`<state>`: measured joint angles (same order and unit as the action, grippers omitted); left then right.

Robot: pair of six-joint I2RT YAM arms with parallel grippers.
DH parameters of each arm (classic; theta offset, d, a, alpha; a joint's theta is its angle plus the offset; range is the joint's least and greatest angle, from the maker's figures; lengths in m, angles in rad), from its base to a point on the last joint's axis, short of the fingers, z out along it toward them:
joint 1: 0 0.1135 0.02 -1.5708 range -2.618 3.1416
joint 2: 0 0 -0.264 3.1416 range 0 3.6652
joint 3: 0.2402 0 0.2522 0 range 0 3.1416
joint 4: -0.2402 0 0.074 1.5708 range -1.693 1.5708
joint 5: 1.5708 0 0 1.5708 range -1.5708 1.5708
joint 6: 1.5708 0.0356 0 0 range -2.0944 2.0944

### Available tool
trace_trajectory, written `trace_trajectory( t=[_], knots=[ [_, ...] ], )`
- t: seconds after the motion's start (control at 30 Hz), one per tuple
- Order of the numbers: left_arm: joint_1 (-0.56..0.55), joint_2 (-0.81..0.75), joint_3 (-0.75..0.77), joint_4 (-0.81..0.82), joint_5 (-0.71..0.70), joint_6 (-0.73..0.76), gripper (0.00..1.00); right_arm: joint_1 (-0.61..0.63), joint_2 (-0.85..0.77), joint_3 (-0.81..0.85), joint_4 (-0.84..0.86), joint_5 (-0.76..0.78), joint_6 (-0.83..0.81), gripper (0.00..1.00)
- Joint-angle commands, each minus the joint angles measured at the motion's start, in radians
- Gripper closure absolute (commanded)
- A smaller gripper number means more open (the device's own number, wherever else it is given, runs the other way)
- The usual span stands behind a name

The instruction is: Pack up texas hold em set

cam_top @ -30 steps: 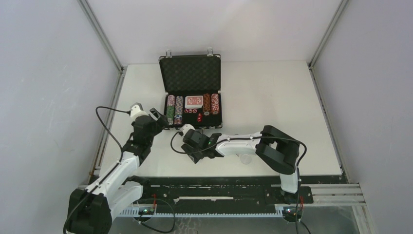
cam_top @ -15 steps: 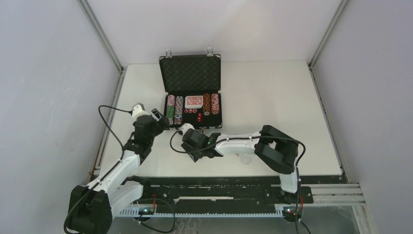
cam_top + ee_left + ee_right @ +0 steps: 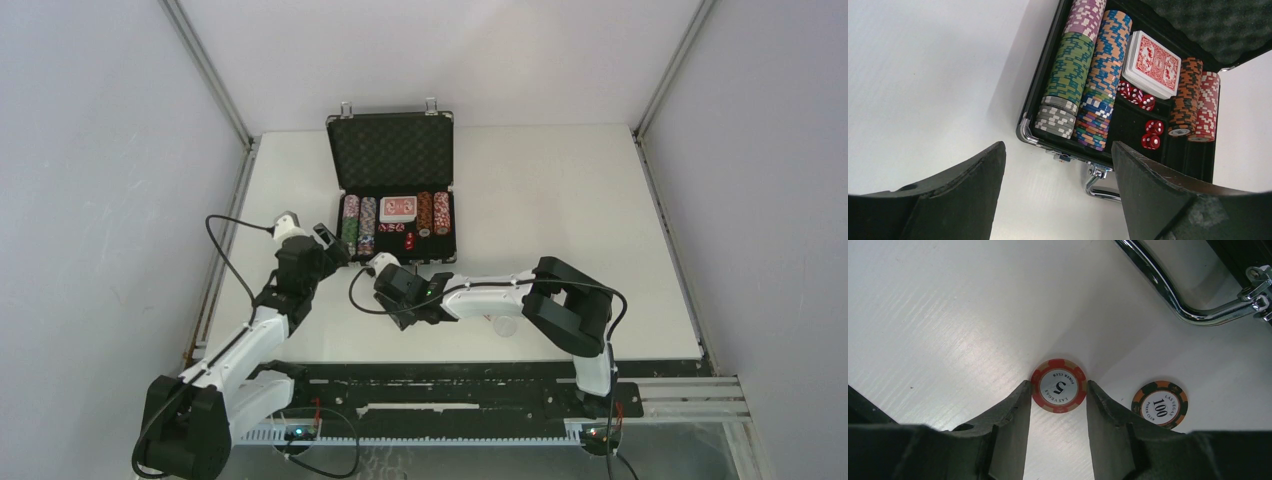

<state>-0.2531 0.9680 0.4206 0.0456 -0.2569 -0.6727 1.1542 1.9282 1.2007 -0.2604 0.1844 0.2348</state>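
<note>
Red poker chip (image 3: 1058, 385) toward the table's (image 3: 560, 200) near edge is what I'm grasping in the right gripper (image 3: 1058, 386), left gripper (image 3: 1058, 150) hanging released.

Right end effector (image 3: 1058, 392) low over the white counter (image 3: 938, 315), both fingers (image 3: 1013, 415) touching the rim of a red chip (image 3: 1058, 385) marked 5. Just to its right, a black-and-orange chip (image 3: 1159, 404) marked 100 lies flat. A chrome handle (image 3: 1168, 302) curves across the top right.
</note>
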Motion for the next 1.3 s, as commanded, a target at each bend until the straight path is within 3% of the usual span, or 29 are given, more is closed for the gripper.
trace_trajectory(
  t=[0.0, 0.87, 1.1, 1.27],
  knots=[
    [-0.002, 0.001, -0.017, 0.05, 0.017, 0.019, 0.18, 0.006, 0.011, 0.019, -0.003, -0.011, 0.027, 0.55],
    [-0.003, 0.036, -0.006, 0.06, 0.053, 0.02, 0.18, -0.014, -0.068, 0.016, -0.004, -0.003, 0.02, 0.6],
    [-0.003, 0.025, -0.012, 0.05, 0.029, 0.005, 0.18, 0.014, -0.077, 0.025, -0.003, -0.003, -0.006, 0.41],
    [0.004, 0.035, -0.001, 0.022, 0.019, -0.03, 0.17, 0.043, -0.054, 0.06, -0.014, -0.01, -0.012, 0.35]
  ],
)
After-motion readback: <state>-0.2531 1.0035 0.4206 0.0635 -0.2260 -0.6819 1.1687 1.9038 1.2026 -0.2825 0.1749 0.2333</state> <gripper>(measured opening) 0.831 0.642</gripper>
